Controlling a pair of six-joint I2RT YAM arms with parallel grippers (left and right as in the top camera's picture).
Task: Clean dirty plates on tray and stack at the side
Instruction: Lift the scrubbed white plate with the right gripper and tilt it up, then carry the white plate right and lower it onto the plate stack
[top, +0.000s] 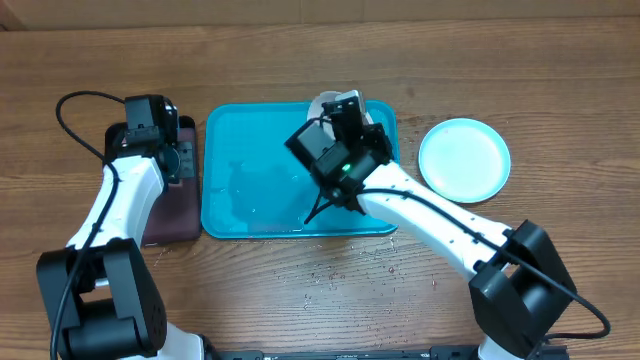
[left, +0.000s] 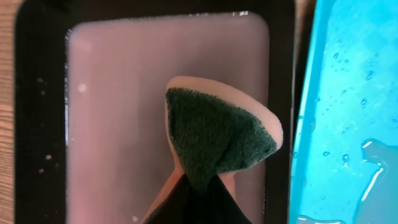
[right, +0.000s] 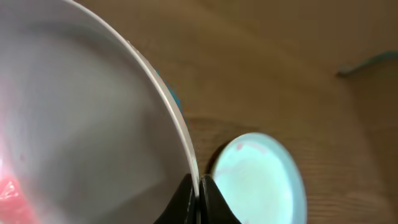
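Observation:
My right gripper (top: 345, 105) (right: 199, 186) is shut on the rim of the white plate (right: 81, 124), holding it tilted over the far right part of the teal tray (top: 240, 190). A red smear shows on the plate's lower left. Overhead, only the plate's edge (top: 322, 103) peeks past the arm. The light blue plate (top: 464, 159) lies on the bare tabletop right of the tray; it also shows in the right wrist view (right: 258, 180). My left gripper (top: 178, 160) (left: 199, 180) is shut on a green-and-white sponge (left: 217, 134) over the black-rimmed tray. The yellow-green plate is out of view.
The small black-rimmed tray (top: 175, 215) (left: 112, 112) with a pinkish inside sits left of the teal tray. The teal tray's floor is wet (left: 360, 155). Water drops lie on the tabletop (top: 345, 270) in front of the tray.

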